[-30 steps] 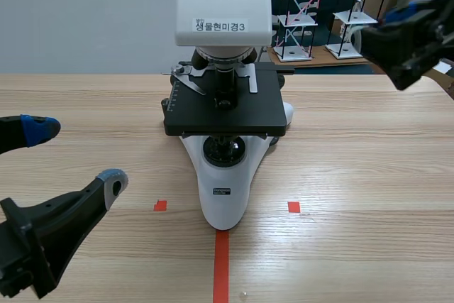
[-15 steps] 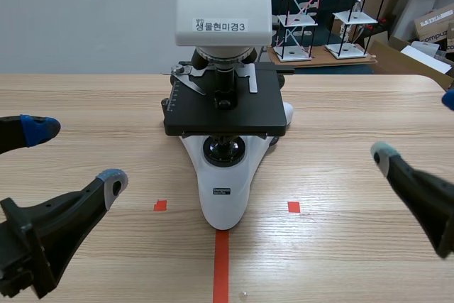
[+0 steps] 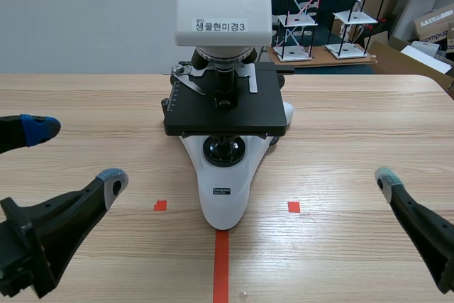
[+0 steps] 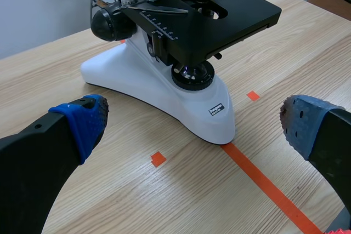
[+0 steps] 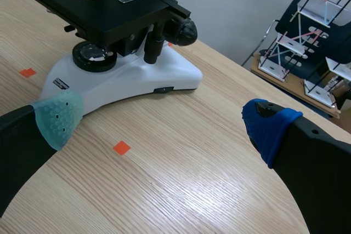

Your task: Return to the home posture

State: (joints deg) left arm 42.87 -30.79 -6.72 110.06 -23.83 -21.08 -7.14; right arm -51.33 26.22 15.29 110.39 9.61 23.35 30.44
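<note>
From my seat the microscope (image 3: pixel 225 104) stands mid-table (image 3: pixel 355 118), its base pointing near and meeting the far end of the tape line (image 3: pixel 221 264). One tape square (image 3: pixel 160 206) lies left of the base and another tape square (image 3: pixel 294 206) right. My left gripper (image 3: pixel 76 154) sits near left and my right gripper (image 5: pixel 163 124) near right, both well apart from the microscope. Wire racks (image 3: pixel 301 8) stand far right, behind the table.

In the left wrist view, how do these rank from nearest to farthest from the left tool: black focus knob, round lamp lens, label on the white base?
1. Label on the white base: directly ahead of the open left tool.
2. Round lamp lens: behind the label, under the black stage.
3. Black focus knob: farthest, beside the base's rear.
</note>
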